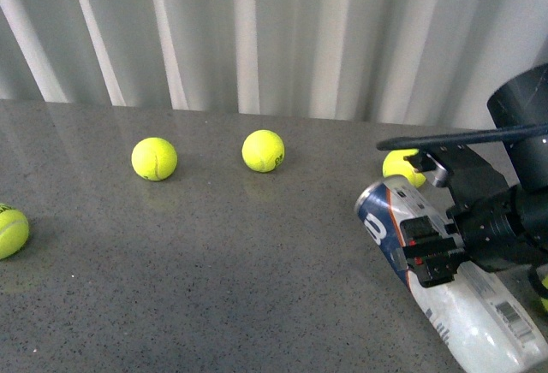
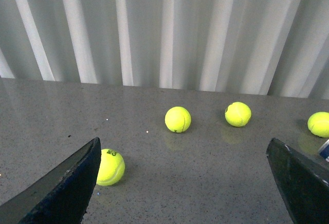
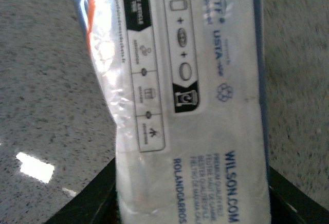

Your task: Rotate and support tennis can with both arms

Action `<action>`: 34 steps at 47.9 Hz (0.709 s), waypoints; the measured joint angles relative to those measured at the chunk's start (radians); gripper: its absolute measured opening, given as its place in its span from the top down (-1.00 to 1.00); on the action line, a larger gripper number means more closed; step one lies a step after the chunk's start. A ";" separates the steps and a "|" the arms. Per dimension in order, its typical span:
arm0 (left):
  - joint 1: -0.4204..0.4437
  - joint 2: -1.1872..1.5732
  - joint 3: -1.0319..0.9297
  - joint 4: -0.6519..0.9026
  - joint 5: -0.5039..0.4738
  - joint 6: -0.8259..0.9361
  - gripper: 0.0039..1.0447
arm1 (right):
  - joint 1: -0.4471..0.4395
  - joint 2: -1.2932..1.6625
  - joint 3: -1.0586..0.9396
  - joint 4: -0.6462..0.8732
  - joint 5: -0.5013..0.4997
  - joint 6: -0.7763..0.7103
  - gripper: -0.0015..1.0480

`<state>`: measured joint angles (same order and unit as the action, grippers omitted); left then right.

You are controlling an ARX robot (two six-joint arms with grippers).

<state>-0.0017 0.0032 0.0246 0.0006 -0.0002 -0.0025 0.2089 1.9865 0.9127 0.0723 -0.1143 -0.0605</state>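
Progress looks partial: right gripper (image 1: pixel 434 257) clamps tennis can (image 1: pixel 384 217) mid-length. Left gripper (image 2: pixel 183 157) spread, empty; support not yet given.

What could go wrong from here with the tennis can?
The right claw alone pinches the tennis can at mid-length, while the left claw hangs open, away from it; rotating may make the can slip or twist. A tennis ball sits close behind the can's silvery end, so a swing might knock it rolling.
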 joint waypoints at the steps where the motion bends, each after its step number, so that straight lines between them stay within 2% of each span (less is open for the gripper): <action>1: 0.000 0.000 0.000 0.000 0.000 0.000 -0.87 | 0.008 -0.006 0.005 0.003 -0.005 -0.034 0.01; 5: 0.000 0.000 0.000 0.000 0.000 0.000 -0.87 | 0.051 -0.040 0.055 -0.017 -0.045 -0.163 0.22; 11: 0.000 0.000 0.000 0.000 0.000 0.000 -0.87 | 0.146 -0.053 0.154 -0.019 -0.048 -0.474 0.47; 24: 0.000 0.000 0.000 0.000 0.000 0.000 -0.87 | 0.246 0.098 0.353 -0.071 -0.027 -0.907 0.74; 34: 0.000 0.000 0.000 0.000 0.000 0.000 -0.87 | 0.266 0.241 0.458 -0.051 -0.007 -1.019 0.86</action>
<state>-0.0017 0.0032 0.0246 0.0006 -0.0002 -0.0025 0.4744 2.2280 1.3708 0.0208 -0.1215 -1.0794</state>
